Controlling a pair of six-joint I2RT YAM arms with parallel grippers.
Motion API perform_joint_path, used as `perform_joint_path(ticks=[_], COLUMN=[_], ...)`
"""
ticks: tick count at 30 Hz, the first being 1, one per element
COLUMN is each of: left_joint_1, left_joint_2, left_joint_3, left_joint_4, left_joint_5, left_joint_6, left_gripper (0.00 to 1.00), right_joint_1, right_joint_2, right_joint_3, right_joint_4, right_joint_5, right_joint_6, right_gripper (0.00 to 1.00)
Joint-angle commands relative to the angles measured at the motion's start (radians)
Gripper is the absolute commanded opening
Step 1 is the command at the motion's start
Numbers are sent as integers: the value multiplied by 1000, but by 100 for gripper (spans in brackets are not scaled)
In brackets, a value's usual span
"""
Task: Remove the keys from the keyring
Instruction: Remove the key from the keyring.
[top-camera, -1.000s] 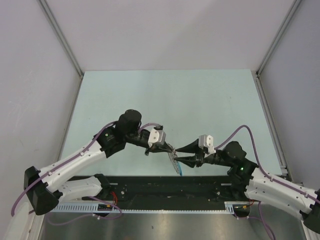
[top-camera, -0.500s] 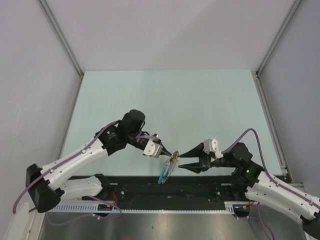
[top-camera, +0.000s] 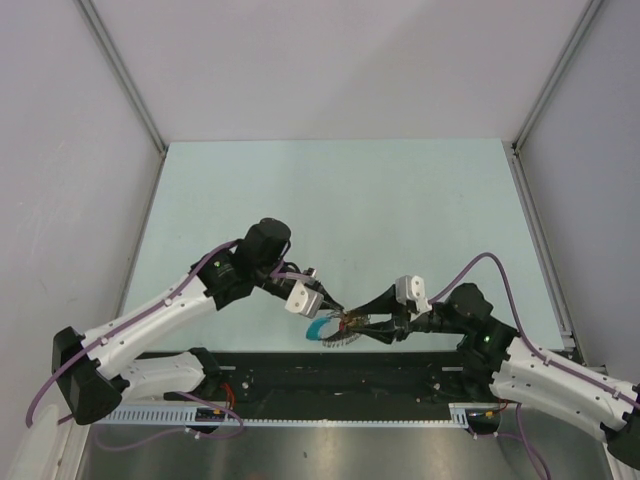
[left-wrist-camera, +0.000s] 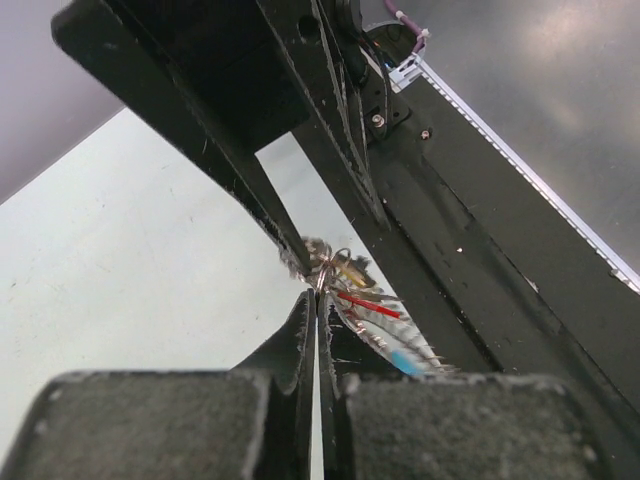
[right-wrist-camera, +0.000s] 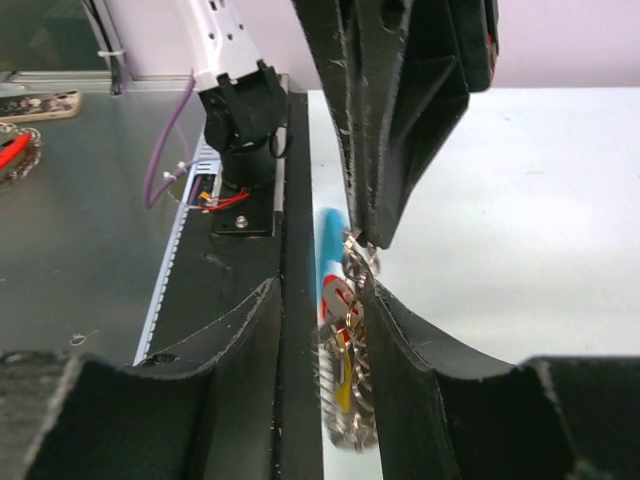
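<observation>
Pale green tabletop (top-camera: 330, 200) fills my overhead view, with white walls (top-camera: 330, 60) on three sides. The keyring (top-camera: 338, 330) hangs in the air over the table's near edge. It is a floppy bundle of silvery links with one bright blue arc (top-camera: 315, 331) on its left side. Among the links I make out one key (left-wrist-camera: 366, 302), a thin red sliver lying across the middle of the keyring in the left wrist view. The right wrist view also shows a yellowish bit (right-wrist-camera: 345, 380) low in the bundle, which I cannot identify.

The left gripper (top-camera: 338, 311) comes at the keyring from the upper left and is clamped tight on it. Its fingers (left-wrist-camera: 290, 345) meet with no gap between them, pinching a thin wire loop at the top of the keyring. The right gripper (top-camera: 353, 324) reaches in from the right of the keyring with its jaws roughly half apart, one finger on each side of the hanging links. On its own camera I see daylight between the bundle and one finger. On the other side I cannot tell whether the finger touches the links.

My count is one keyring, one key seen, one blue arc and two grippers. Just on the near side of the keyring runs the black base rail (top-camera: 300, 375) where both arms are mounted. A grey metal sheet (top-camera: 330, 450) lies nearer again.
</observation>
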Motion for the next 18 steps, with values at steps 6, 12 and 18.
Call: perform_joint_path(ticks=[6,12,18], left_joint_1=[6,6,6], left_joint_2=[-28,-30,-33], left_joint_3=[68,71,68], left_joint_4=[-109,-106,-100], left_joint_5=[172,173,176], left_joint_6=[81,78,77], left_gripper=[0,1,0], right_joint_1=[2,5,13], right_joint_2=[42,46,78], right_joint_3=[22,22,22], right_joint_4=[69,84,121], right_joint_5=[50,31,3], right_joint_6=[-29,-36,-36], right_gripper=[43,41,39])
